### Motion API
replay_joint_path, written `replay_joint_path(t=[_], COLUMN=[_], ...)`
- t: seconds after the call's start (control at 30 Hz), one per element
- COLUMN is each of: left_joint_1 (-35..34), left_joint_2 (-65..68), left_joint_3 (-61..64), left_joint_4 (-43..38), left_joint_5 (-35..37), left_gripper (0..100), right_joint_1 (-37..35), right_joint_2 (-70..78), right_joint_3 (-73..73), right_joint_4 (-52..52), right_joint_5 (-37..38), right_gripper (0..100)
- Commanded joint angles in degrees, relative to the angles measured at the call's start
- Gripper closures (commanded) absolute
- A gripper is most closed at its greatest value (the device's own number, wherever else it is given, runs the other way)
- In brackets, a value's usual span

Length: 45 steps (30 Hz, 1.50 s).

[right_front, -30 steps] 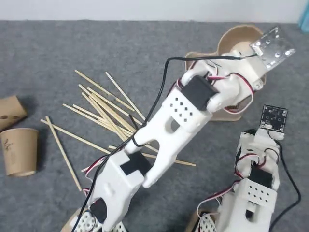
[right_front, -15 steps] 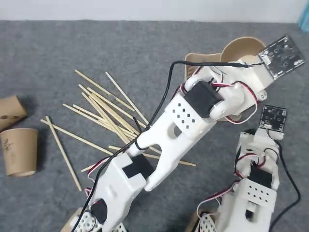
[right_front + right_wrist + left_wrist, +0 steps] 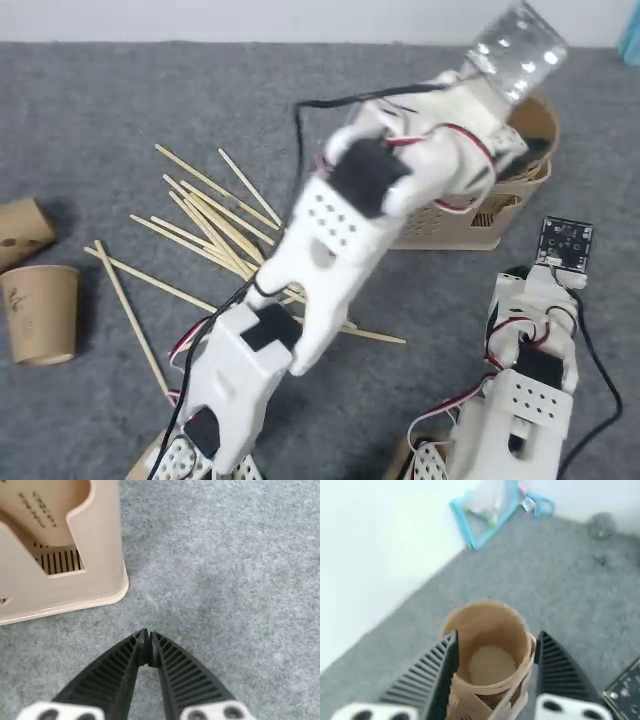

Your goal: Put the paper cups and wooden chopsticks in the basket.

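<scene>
A brown paper cup [image 3: 490, 662] sits in the basket beyond my left gripper's [image 3: 495, 637] fingers, mouth toward the camera; the fingers are open and do not hold it. In the high view that arm is raised over the tan basket [image 3: 470, 228], and the cup's rim [image 3: 538, 118] shows at the basket's far right end. Two more paper cups [image 3: 40, 312] [image 3: 20, 230] lie at the left edge. Several wooden chopsticks [image 3: 220, 230] are scattered on the grey carpet between them and the basket. My right gripper [image 3: 148, 632] is shut and empty, low over the carpet beside the basket's corner [image 3: 100, 555].
The right arm [image 3: 530, 380] stands at the near right, just in front of the basket. A blue tray [image 3: 490, 505] lies against the white wall beyond the basket. Open carpet stretches at the back left.
The left arm has swung up and back over the basket, its wrist camera rising toward the far edge. Its fingers have opened, and the cup sits in the basket. The right arm has not moved.
</scene>
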Motion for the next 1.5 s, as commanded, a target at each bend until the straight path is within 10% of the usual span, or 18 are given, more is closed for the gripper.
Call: replay_joint_path(t=[0.0, 0.27, 0.87, 1.23, 1.47], left_joint_1=[-0.97, -7.38, -68.22, -77.80, -80.26], left_joint_2=[-1.23, -6.86, -40.35, -40.44, -40.26], left_joint_3=[-7.69, -17.80, 33.10, 75.38, 82.68], left_joint_4=[4.66, 15.30, 14.33, -19.25, -22.95], left_joint_5=[0.88, 0.97, 0.44, 0.44, -0.62], left_gripper=[76, 86, 89, 89, 89], right_joint_1=[-0.66, -0.75, -2.24, -2.24, -2.24], right_joint_2=[-1.19, -1.19, -1.27, -1.71, -1.71], right_joint_3=[-0.70, -0.62, 0.18, 0.09, 0.09], right_joint_4=[-1.01, -0.92, -0.84, 1.63, 1.63], right_joint_5=[0.88, 0.97, 1.32, 1.32, 1.32], right_gripper=[98.3, 98.3, 98.3, 98.3, 98.4])
